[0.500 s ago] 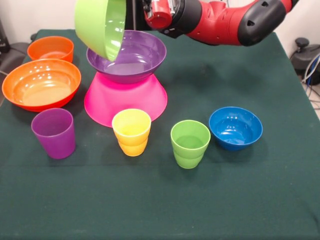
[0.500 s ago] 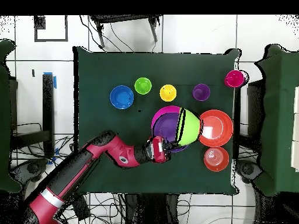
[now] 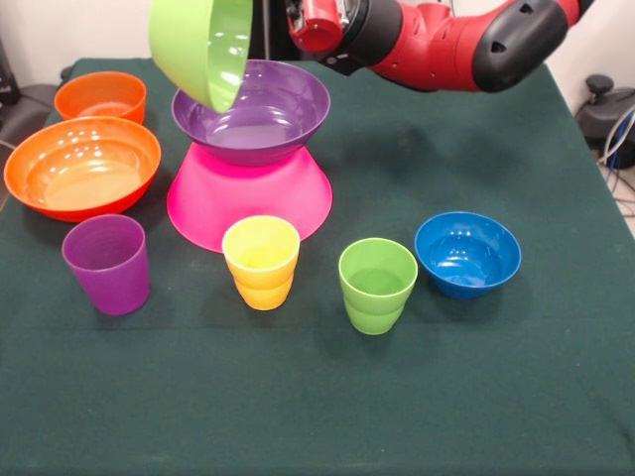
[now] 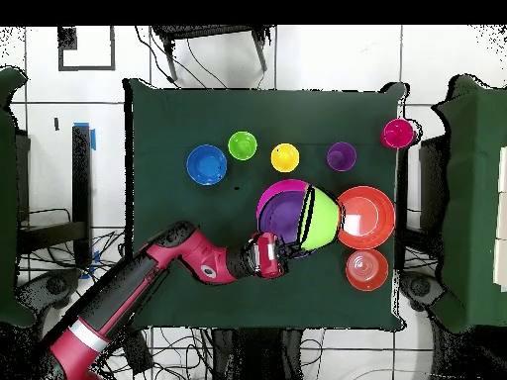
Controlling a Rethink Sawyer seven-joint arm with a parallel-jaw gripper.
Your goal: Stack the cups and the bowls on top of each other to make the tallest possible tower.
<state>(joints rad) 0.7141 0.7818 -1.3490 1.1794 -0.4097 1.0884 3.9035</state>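
A: Front view, tower first. What stands?

B: The pink bowl (image 3: 248,193) sits upside down on the green tabletop (image 3: 317,397), and the purple bowl (image 3: 251,111) rests upright on its base. The lime green bowl (image 3: 201,45) is not seated. It hangs tilted on its side, its lower rim dipping inside the purple bowl's near-left rim.

A: Held by what?

B: The red and black arm (image 3: 446,45) reaches in from the right. In the overhead view its gripper (image 4: 287,247) meets the lime green bowl's rim, the fingers apparently grasping it, though the contact itself is hard to make out.

A: Items around the pink bowl?

B: In the front view, the large orange bowl (image 3: 82,167) lies just left of it, with the small orange bowl (image 3: 100,97) behind that. In front of the pink bowl, left to right, stand the purple cup (image 3: 106,263), yellow cup (image 3: 261,262) and green cup (image 3: 377,285), all upright. The yellow cup stands just before the pink rim. The blue bowl (image 3: 467,253) sits to the right, well apart from the pink bowl.

A: The red cup?

B: It shows overhead only (image 4: 397,133), at the tabletop's corner, far from the pink bowl.
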